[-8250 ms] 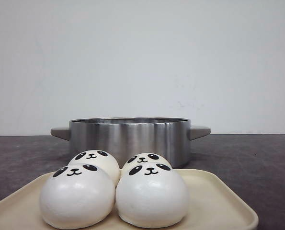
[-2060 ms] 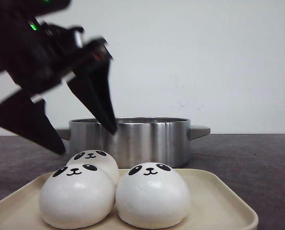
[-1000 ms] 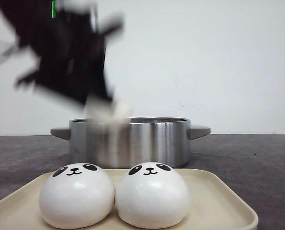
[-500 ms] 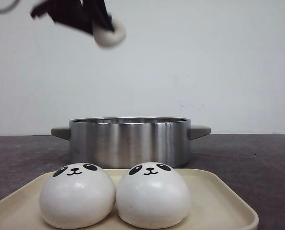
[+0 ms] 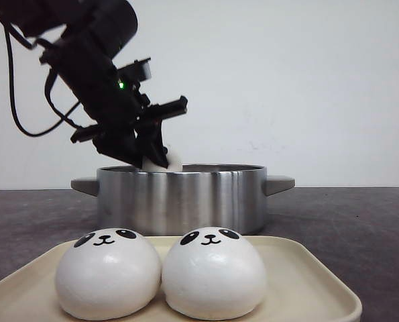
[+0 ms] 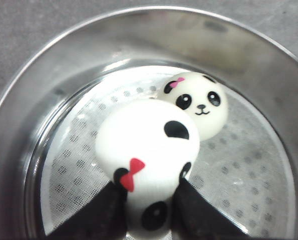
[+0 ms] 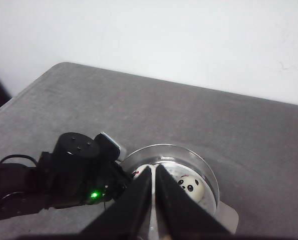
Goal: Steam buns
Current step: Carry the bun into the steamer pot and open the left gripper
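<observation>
Two white panda-faced buns point(image 5: 107, 273) point(image 5: 212, 273) sit side by side on the cream tray point(image 5: 306, 282) at the front. Behind them stands the steel pot point(image 5: 182, 198). My left gripper point(image 5: 155, 155) hangs at the pot's rim, shut on a third bun point(image 6: 147, 145) with a red bow, just above the perforated steamer floor point(image 6: 249, 170). A fourth bun point(image 6: 196, 104) with a pink bow lies on that floor, touching or nearly touching the held one. My right gripper point(image 7: 153, 172) is high above the pot point(image 7: 209, 175), shut and holding nothing.
The pot has two flat grey handles point(image 5: 279, 183), one on each side. Dark grey tabletop point(image 5: 360, 221) lies around the pot and tray, with a white wall behind. The left arm's black body and cable point(image 5: 85, 60) reach over the pot from the left.
My left gripper has come down from the top of the front view to the pot's rim, carrying the bun. Earlier, four buns stood on the tray; now two do.
</observation>
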Robot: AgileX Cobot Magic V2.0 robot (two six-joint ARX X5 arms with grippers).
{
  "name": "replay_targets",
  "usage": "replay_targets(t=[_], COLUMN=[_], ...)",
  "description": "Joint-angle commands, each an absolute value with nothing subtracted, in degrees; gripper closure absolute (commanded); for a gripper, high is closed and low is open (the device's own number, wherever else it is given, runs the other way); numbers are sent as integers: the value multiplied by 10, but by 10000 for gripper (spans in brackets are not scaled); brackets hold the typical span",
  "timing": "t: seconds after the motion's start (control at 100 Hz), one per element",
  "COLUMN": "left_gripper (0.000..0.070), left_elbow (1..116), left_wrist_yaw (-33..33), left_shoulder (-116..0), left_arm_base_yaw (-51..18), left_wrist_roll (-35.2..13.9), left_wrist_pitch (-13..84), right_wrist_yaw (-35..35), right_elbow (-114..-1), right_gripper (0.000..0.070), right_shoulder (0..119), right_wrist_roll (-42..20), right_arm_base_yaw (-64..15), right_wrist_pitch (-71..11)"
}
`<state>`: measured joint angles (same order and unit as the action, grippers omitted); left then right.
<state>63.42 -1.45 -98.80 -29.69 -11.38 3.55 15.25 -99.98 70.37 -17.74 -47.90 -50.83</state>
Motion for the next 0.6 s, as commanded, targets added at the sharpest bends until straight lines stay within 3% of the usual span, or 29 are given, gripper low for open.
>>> replay_targets(t=[0.0,0.06,0.16,0.23,0.28,0.59], left_gripper=[643,524,208,89,62,63], left_elbow=[646,646,646,646,646,706], left_wrist_yaw=[-15,-15,-15,-17,-23,-30], left_shoulder=[-1000,-1001,-1001,-1001,-1000,-965], left_arm_base_yaw=[-297,-295,-292,-290,-289,-283], left_wrist_roll=[-124,-135,-146,-147,-146,-146], left_wrist_pitch=[19,15,14,17,24,144], right_wrist_yaw=[155,155,155,155,155,167], right_elbow=[-1008,-1008,-1008,-1008,-1008,-975], right_gripper=[697,697,697,697,697,697], right_shoulder=[714,715,715,716,719,734], right_wrist_roll=[-169,-169,-169,-169,-169,-163], right_arm_base_yaw=[-484,-484,-484,-484,-484,-482], right_wrist_pitch=[-507,-509,-513,-513,-513,-575])
